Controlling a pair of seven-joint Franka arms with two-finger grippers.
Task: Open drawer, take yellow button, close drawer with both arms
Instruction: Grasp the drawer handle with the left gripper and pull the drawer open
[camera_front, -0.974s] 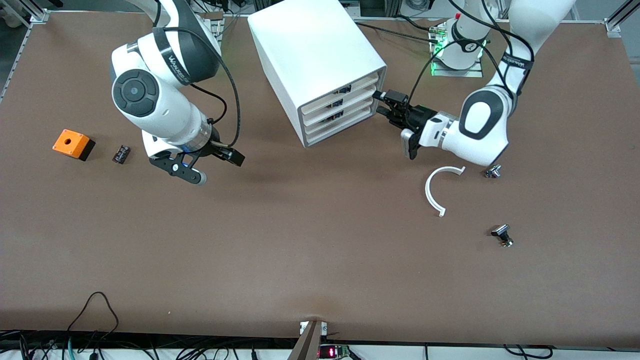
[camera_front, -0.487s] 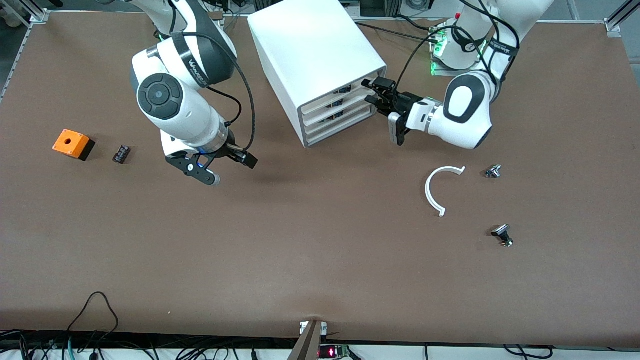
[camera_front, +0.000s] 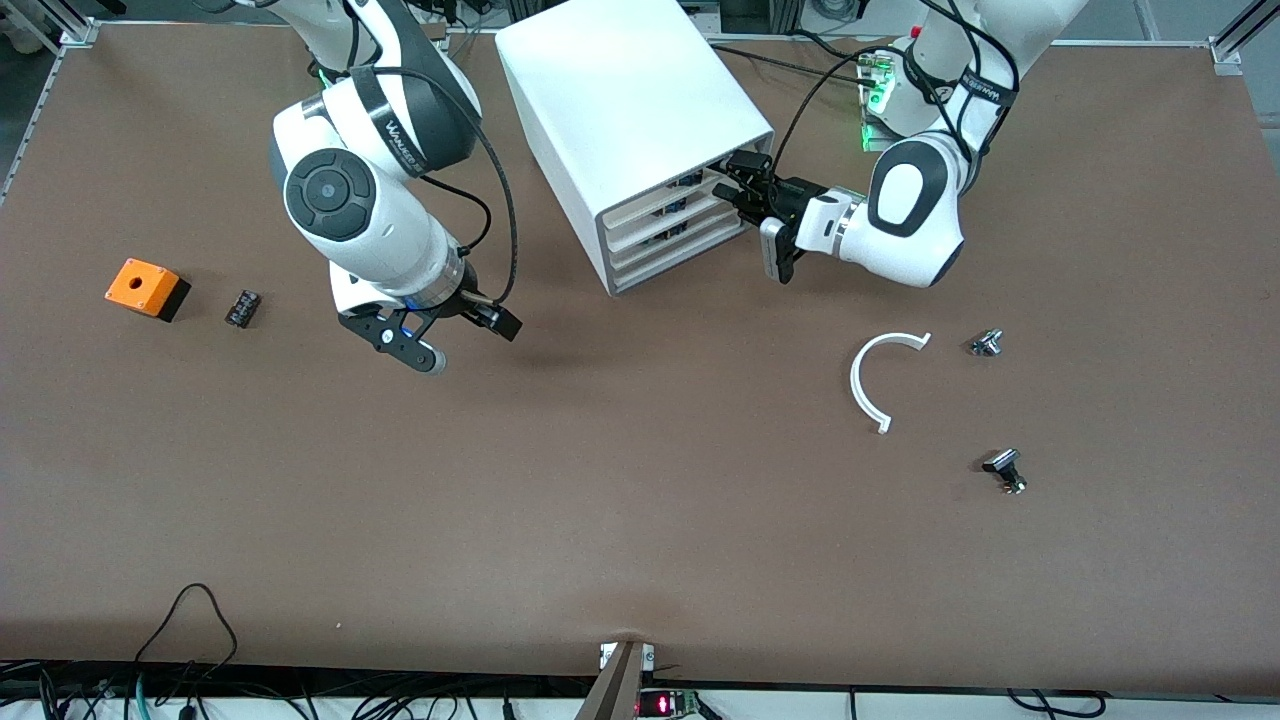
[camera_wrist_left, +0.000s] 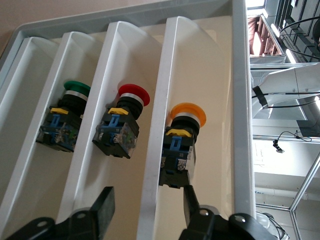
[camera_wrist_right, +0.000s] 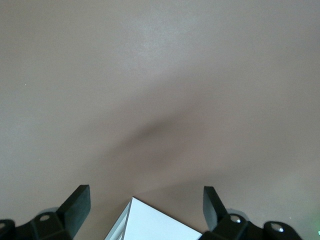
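Brown table (camera_front: 600, 480) carries a white drawer cabinet (camera_front: 630, 130). The button (camera_wrist_left: 181, 145), orange-capped, sits in a drawer, not yet taken. Left gripper (camera_wrist_left: 145, 210) is at the drawer fronts, fingers spread. Right gripper (camera_front: 440, 335), spread, waits over bare table.

Robotics laboratory. Two white jointed robot arms (camera_front: 380, 200) on a brown matte tabletop (camera_front: 640, 520); aluminium framing (camera_front: 1228, 40) at 2 o'clock. Black cables (camera_front: 180, 680) at 7 o'clock.
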